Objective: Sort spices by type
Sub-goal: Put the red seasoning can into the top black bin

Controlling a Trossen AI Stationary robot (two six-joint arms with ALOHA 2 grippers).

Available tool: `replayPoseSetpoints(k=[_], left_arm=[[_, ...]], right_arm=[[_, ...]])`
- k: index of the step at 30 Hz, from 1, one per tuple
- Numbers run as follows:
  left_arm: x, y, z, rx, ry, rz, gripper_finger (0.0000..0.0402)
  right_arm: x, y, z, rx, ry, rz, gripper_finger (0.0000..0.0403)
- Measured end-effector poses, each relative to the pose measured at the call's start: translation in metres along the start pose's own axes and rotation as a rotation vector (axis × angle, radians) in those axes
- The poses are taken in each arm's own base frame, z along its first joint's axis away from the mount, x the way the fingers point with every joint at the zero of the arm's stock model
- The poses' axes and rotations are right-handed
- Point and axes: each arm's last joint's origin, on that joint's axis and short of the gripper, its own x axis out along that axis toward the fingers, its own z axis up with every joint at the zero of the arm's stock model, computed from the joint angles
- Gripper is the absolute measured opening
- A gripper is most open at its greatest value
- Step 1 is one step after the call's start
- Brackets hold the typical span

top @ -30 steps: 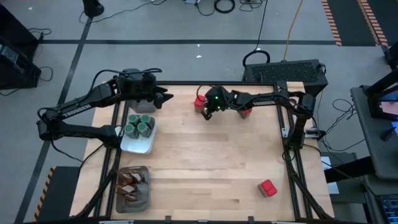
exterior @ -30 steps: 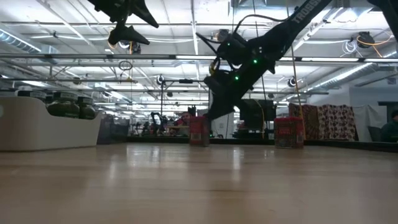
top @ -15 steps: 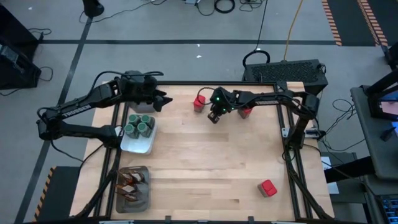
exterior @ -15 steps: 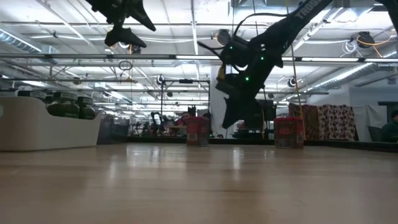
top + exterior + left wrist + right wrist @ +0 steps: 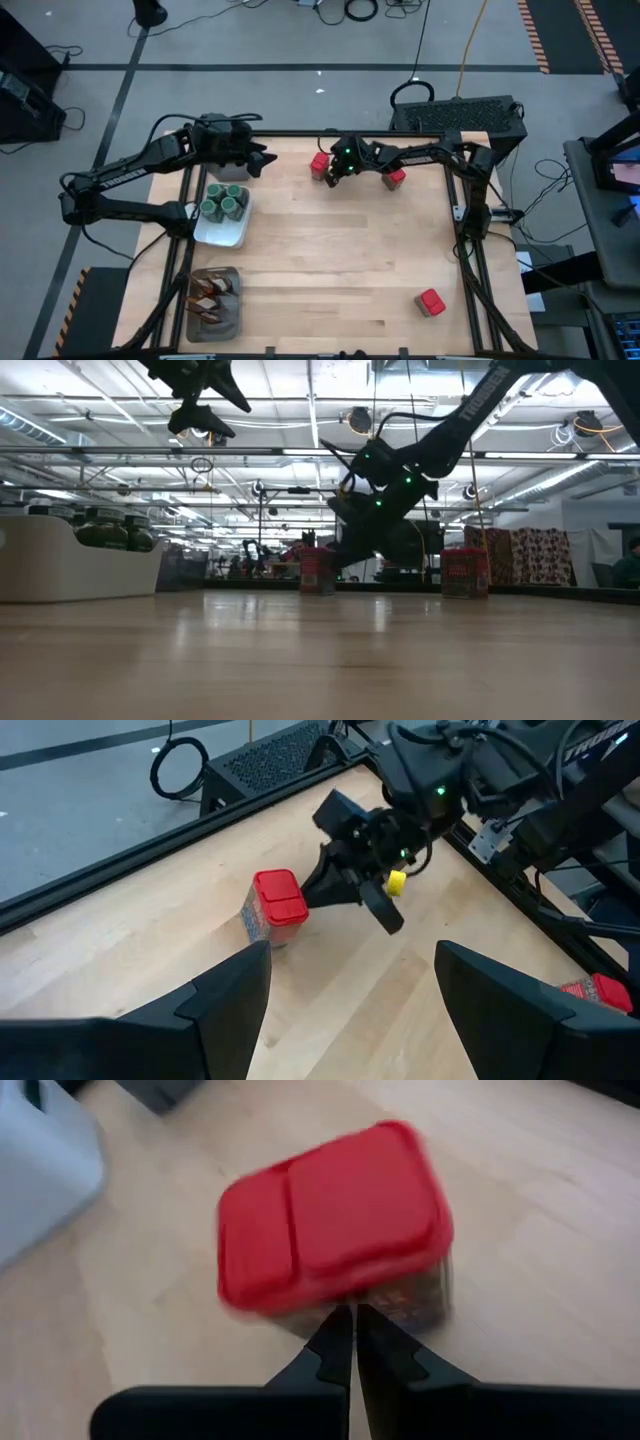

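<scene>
the right pincer [image 5: 330, 177], fingers pressed together, noses against a red-lidded spice box [image 5: 320, 165] towards the tabletop's [image 5: 330, 270] far side; the left pincer [image 5: 265, 160] hovers apart.

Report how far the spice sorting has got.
Done: green-lidded jars sit in the white dish, brown sachets in the grey mesh tray. In hand: the shut right gripper is at one red box; the left gripper hangs open, empty. Left: all three red boxes, including those at and, lie loose.
</scene>
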Motion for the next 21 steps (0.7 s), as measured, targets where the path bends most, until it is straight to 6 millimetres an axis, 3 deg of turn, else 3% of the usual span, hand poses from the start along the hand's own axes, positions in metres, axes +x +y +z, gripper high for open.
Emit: replayPoseSetpoints(k=[4,11,16,21], left_arm=[[0.0,0.0,0.0,0.0,-0.005,-0.002,0.0283],[0.0,0.0,0.001,0.0,-0.008,-0.004,0.0283],[0.0,-0.001,0.001,-0.044,-0.009,-0.006,0.0283],[0.005,-0.007,-0.001,-0.026,0.0,-0.033,0.0283]], right_arm=[[0.009,0.012,0.0,0.002,-0.072,0.061,0.0],[0.003,0.029,0.005,-0.008,-0.129,0.14,0.0],[-0.028,0.037,0.012,-0.044,-0.091,0.12,0.0],[-0.08,0.049,0.017,-0.137,-0.044,0.074,0.0]])
